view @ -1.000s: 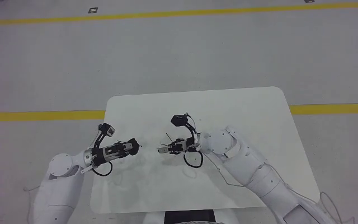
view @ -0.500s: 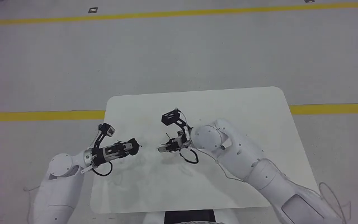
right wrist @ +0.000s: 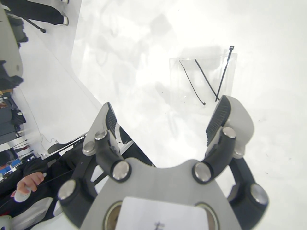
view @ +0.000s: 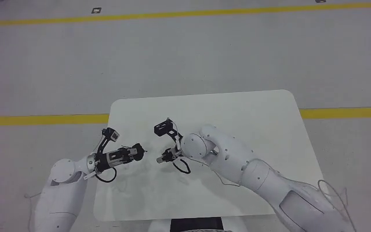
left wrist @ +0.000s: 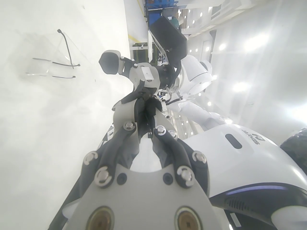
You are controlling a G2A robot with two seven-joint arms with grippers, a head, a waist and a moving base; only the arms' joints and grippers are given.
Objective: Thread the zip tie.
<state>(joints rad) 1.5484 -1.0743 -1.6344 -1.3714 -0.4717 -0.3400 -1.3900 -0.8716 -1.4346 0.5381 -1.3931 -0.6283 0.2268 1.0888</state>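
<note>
Zip ties (right wrist: 191, 82) in tray (right wrist: 175, 84) — two meet in a V.

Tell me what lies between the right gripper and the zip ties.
Right wrist view: only bare table between the right gripper and the clear tray holding the zip ties.

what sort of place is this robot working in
Probably a factory-style hall or robot test floor: the white table stands on a wide grey floor with yellow lane lines, and the left wrist view shows blue racks and rows of bright ceiling lights behind.
</note>
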